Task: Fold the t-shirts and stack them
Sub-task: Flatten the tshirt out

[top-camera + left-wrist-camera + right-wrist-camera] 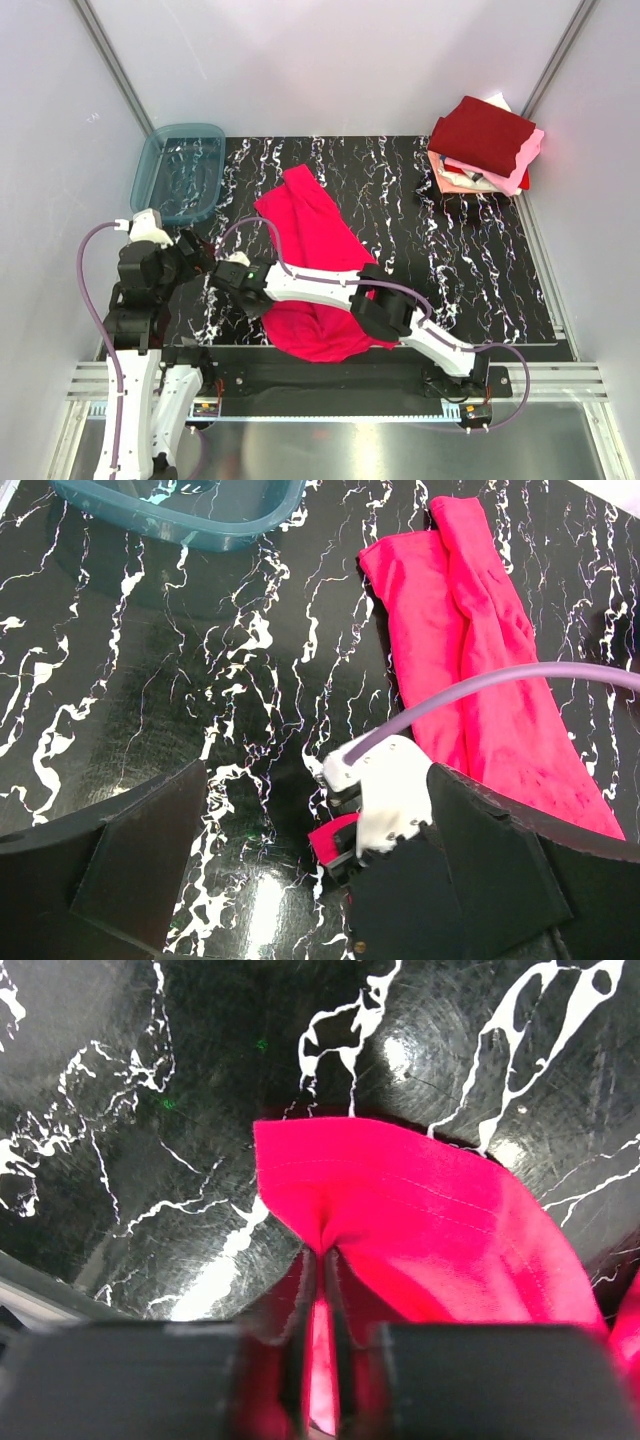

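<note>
tub (180,172): far-left corner of the table (470,270) | left gripper (315,780): near left edge, jaws wide apart, empty | right gripper (322,1290): left of centre, jaws pinched together on a fold of the bright pinkish-red t-shirt (310,250) | that shirt: rumpled, centre to near edge | folded t-shirts (485,145): stacked, far-right corner, maroon on top

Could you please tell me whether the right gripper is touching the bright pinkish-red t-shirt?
Touching. In the right wrist view the right gripper is pinched shut on a fold of the bright pinkish-red t-shirt.
</note>
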